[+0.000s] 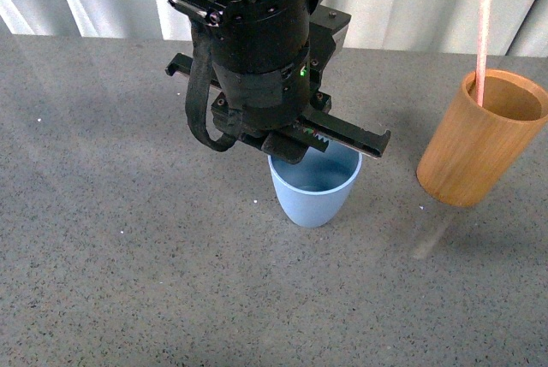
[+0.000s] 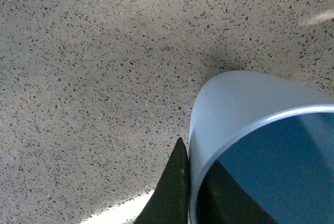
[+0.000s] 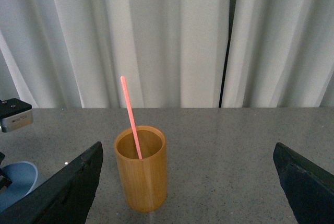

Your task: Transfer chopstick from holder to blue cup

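Note:
The blue cup [image 1: 313, 189] stands upright on the table near the middle, and my left gripper [image 1: 295, 140] is shut on its rim from above. In the left wrist view one dark finger [image 2: 169, 192] presses the outside of the blue cup [image 2: 235, 109] and the other sits inside. A pink chopstick [image 1: 483, 33] stands in the orange-brown holder [image 1: 479, 140] at the right. Seen from the right wrist, the chopstick [image 3: 130, 117] leans in the holder [image 3: 142, 174], which sits just inside the left finger [image 3: 62, 192] of my open right gripper [image 3: 188, 182].
The speckled grey table [image 1: 128, 247] runs back to white curtains [image 3: 156, 36] behind its far edge. A small white box [image 3: 15, 115] on the left arm shows at the side of the right wrist view.

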Controlling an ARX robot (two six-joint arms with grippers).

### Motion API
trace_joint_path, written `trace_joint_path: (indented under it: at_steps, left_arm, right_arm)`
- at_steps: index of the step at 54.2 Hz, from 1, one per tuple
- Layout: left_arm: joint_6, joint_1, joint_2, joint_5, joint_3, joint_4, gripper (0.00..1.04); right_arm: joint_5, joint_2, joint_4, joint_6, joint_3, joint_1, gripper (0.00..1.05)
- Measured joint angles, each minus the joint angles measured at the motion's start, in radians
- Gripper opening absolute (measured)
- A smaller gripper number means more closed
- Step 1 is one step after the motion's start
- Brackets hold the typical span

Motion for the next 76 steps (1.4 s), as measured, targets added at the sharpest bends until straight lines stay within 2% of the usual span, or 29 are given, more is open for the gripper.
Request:
trace_joint_path:
  at_steps: [12, 21, 28, 33, 38, 45, 50, 55, 62, 68, 70, 71, 73, 76]
  left_arm:
    - [-0.010, -0.005, 0.000, -0.001, -0.001, 0.006, 0.04]
    - [-0.038, -0.005, 0.000, 0.016, 0.001, 0.006, 0.31]
    - [-0.051, 0.000, -0.002, 0.028, 0.008, 0.006, 0.47]
    - [-0.056, 0.010, -0.015, 0.040, 0.013, 0.005, 0.63]
    - [-0.056, 0.024, -0.038, 0.042, 0.016, -0.001, 0.76]
    - [-0.055, 0.071, -0.119, 0.055, 0.016, -0.009, 1.00]
    - [-0.056, 0.122, -0.204, 0.068, -0.024, 0.005, 0.98]
    - [-0.051, 0.170, -0.300, 0.027, -0.116, 0.111, 0.98]
    - [-0.035, 0.215, -0.450, -0.057, -0.288, 0.355, 0.98]
    - [-0.025, 0.223, -0.500, -0.076, -0.318, 0.408, 0.98]
    - [-0.008, 0.223, -0.502, -0.114, -0.353, 0.501, 0.94]
    - [0.001, 0.224, -0.505, -0.157, -0.404, 0.629, 0.90]
    - [0.014, 0.229, -0.509, -0.183, -0.472, 0.782, 0.84]
    - [0.027, 0.242, -0.526, -0.175, -0.594, 0.999, 0.75]
  right_arm:
    - [0.000, 0.000, 0.000, 0.000, 0.000, 0.000, 0.95]
    - [0.000, 0.000, 0.000, 0.000, 0.000, 0.000, 0.95]
    - [0.000, 0.000, 0.000, 0.000, 0.000, 0.000, 0.95]
    - [0.000, 0.000, 0.000, 0.000, 0.000, 0.000, 0.95]
    - [0.000, 0.000, 0.000, 0.000, 0.000, 0.000, 0.95]
    - [0.000, 0.000, 0.000, 0.000, 0.000, 0.000, 0.95]
    - [0.000, 0.000, 0.000, 0.000, 0.000, 0.000, 0.95]
    - [0.000, 0.000, 0.000, 0.000, 0.000, 0.000, 0.95]
    - [0.001, 0.000, 0.000, 0.000, 0.000, 0.000, 0.95]
    - [-0.001, 0.000, 0.000, 0.000, 0.000, 0.000, 0.95]
    - [0.000, 0.000, 0.000, 0.000, 0.000, 0.000, 0.95]
    - [0.000, 0.000, 0.000, 0.000, 0.000, 0.000, 0.95]
    - [0.000, 0.000, 0.000, 0.000, 0.000, 0.000, 0.95]
    - [0.000, 0.000, 0.000, 0.000, 0.000, 0.000, 0.95]
